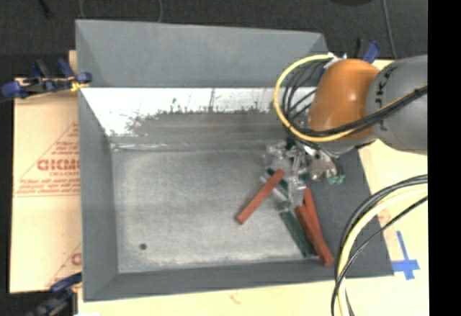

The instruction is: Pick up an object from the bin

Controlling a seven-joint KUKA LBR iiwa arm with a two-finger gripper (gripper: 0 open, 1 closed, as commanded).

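Low in the right part of the grey metal bin [180, 62] sits the hand [290, 172], a cluster of pale metal parts hanging beneath the arm's orange cover [342, 95] and its loops of yellow and black cables [287, 95]. How far the hand is open cannot be told from this angle, since its metalwork blurs together against the grey floor, and whether it has hold of anything cannot be told either. Right at it lies a red-brown stick [259, 198], long and flat-sided, slanting across the bin floor: its upper right end meets the hand's lower edge (touching or just under it, I cannot say which), while its lower left end points toward the middle of the floor. Just right of the hand, along the foot of the bin's right wall, two more sticks lie side by side, a second red stick [315, 229] on the outside and a dark green stick [294, 224] just inside it, both running down toward the near right corner. Well apart from all this, near the floor's front left corner, is a small dark speck [142, 247]. The arm [403, 102] comes in over the right rim.
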